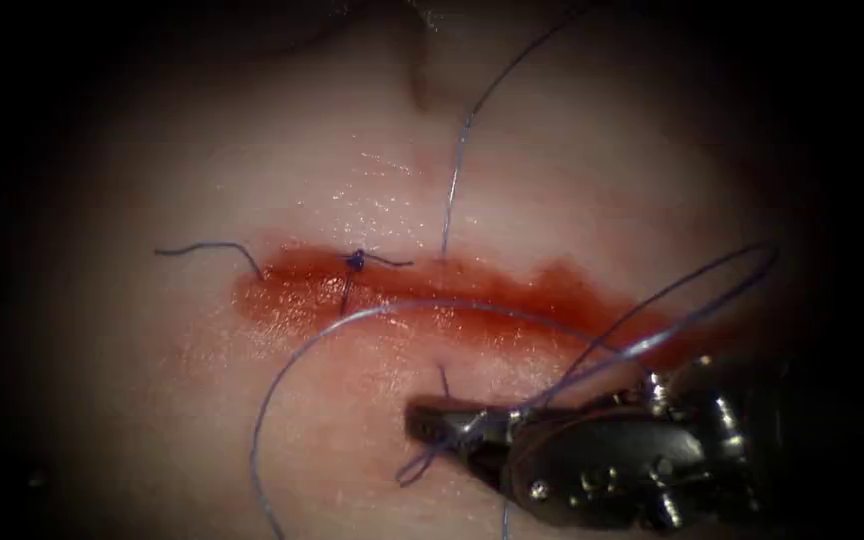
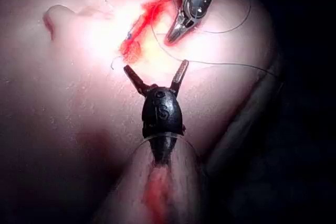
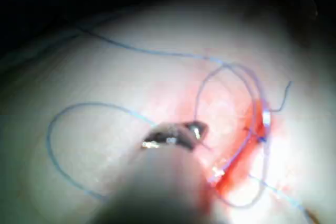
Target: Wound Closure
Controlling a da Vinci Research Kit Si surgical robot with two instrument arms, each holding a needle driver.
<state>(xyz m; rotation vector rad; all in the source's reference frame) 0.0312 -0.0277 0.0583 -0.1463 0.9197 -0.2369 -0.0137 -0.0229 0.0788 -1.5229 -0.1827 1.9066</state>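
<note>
The cut [image 1: 452,290] runs across the tissue [image 1: 352,160], wet with red fluid [image 1: 552,290], and serves here as the landmark. Toward its left end one stitch is already tied: a dark knot [image 1: 355,260] sits on the cut with a short cut end [image 1: 202,248] trailing off to its right. To the right of the knot the cut looks open and red, so most of the closure seems left to do. A second pass looks under way near the middle: thread [image 1: 452,190] enters the tissue at the far edge of the cut, and a short stub shows on the near side, just beside the right tool [image 1: 432,425]. That tool lies on the near side of the cut with its jaws pressed together on the thread, which makes a small loop at the tip and larger loops over and to the right of the cut. The left tool [image 2: 156,77], seen from its own wrist view, hovers short of the cut's knotted end with jaws spread wide, holding nothing. I cannot pick out the needle in these views, so whether it is in the tissue cannot be told.
</note>
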